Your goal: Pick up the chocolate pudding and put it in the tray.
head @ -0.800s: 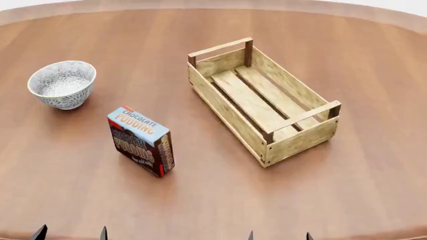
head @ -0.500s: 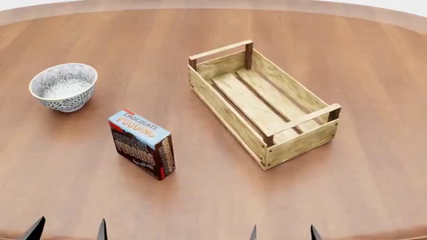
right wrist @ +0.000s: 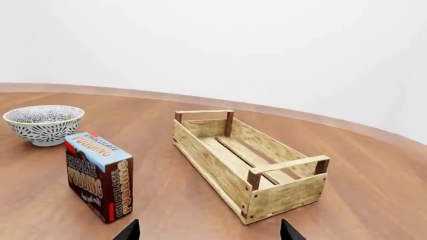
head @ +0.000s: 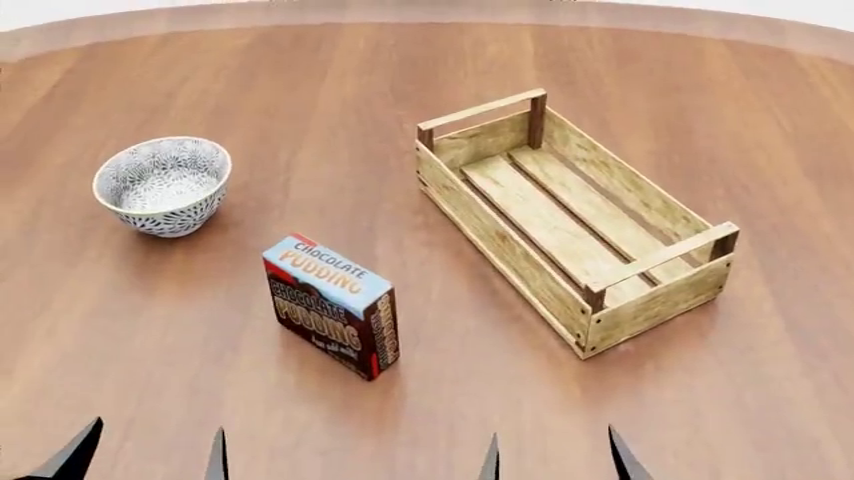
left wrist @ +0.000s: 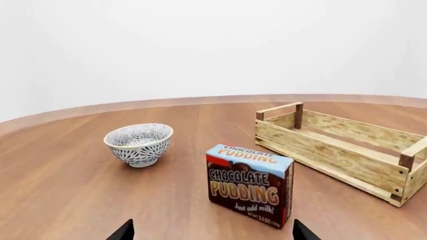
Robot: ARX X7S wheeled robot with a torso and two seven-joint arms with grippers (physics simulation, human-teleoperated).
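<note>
Chocolate pudding (head: 331,306) is standing upright on the round wooden table (head: 400,60), untouched. It is placed between the patterned bowl (head: 163,185) and the tray (head: 574,220), well apart from both. Tray is seen empty, slatted floor exposed, bar handles at both ends.

Left gripper (head: 144,455): only two dark fingertips are seen at the lower edge of the head view, spread wide, nothing held. Right gripper (head: 550,455): same, tips apart, nothing held. In the left wrist view the carton (left wrist: 249,184) is framed right of centre between the spread tips, nearer the right one, so the left arm is judged the better placed for the pick.

Handling, as judgement:
- Thin cardboard box, likely light; no heavy squeeze is needed.
- Walls are expected to cave a little if clamped hard on the broad faces.
- Printed surface is probably a bit slick; pads should be seated flat, not on an edge.
- Standing tall on a narrow base, so it is easily tipped by a glancing touch.

Grasp is suggested across the narrow thickness, near the upper half, approached from above. The tray is then reached by lifting clear over its near wall, avoiding the handle bars.
</note>
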